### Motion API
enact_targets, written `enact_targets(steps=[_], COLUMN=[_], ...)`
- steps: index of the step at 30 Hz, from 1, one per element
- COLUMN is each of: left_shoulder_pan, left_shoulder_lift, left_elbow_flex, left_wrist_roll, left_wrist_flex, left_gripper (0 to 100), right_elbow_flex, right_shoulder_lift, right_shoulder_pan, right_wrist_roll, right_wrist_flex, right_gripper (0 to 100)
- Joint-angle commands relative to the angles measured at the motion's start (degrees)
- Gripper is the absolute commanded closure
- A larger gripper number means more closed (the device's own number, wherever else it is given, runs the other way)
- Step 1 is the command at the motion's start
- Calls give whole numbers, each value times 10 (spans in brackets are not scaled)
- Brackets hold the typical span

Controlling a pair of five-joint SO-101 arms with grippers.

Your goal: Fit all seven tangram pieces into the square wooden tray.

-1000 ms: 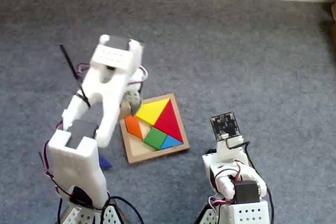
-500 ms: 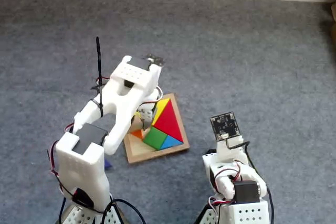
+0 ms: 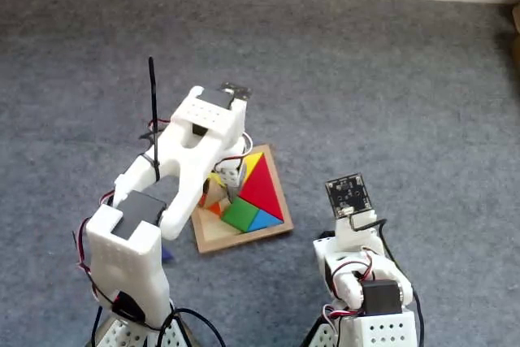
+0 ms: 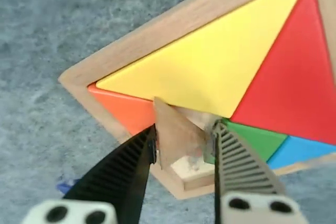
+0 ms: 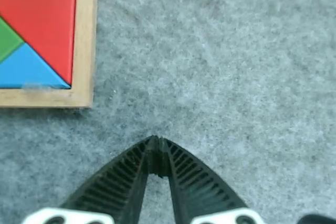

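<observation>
One second on, the left claw [image 4: 184,129] — letting go of a brown triangle [image 4: 176,141] — has swung over the tray [image 4: 157,35].

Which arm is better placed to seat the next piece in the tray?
Left. The left gripper is letting go of a brown triangle over the bare gap in the tray, beside the orange piece. The right gripper is shut on nothing over the carpet, beside the tray.

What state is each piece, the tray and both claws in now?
Left claw, letting go of tan triangle.
Right claw, shut, empty, over carpet.
Tan triangle, being released, not yet seated.
Yellow triangle, seated.
Red triangle, seated.
Orange piece, seated.
Green piece, seated.
Blue triangle, seated.
Wooden tray, partly filled.
Dark blue piece, loose on carpet.
</observation>
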Motion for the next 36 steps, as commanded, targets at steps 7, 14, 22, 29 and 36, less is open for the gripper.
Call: enact_targets(steps=[7, 14, 22, 29, 36], left_shoulder_pan=[10, 12, 30, 5, -42], left_shoulder_lift=[-37, -37, -38, -86, -174], left_elbow_flex=[-9, -55, -44, -74, -27], left_wrist_roll=[11, 11, 45, 41, -36], left_wrist_flex=[0, 41, 54, 106, 105], left_gripper=[800, 801, 804, 804, 839], right_elbow_flex=[73, 73, 73, 73, 73], right_shoulder_lift=[-2, -2, -2, -2, -2], right_shoulder_pan=[7, 7, 7, 7, 7], right_wrist_roll=[0, 0, 0, 0, 0], right_wrist_flex=[3, 3, 3, 3, 3], right_gripper=[991, 991, 991, 991, 991])
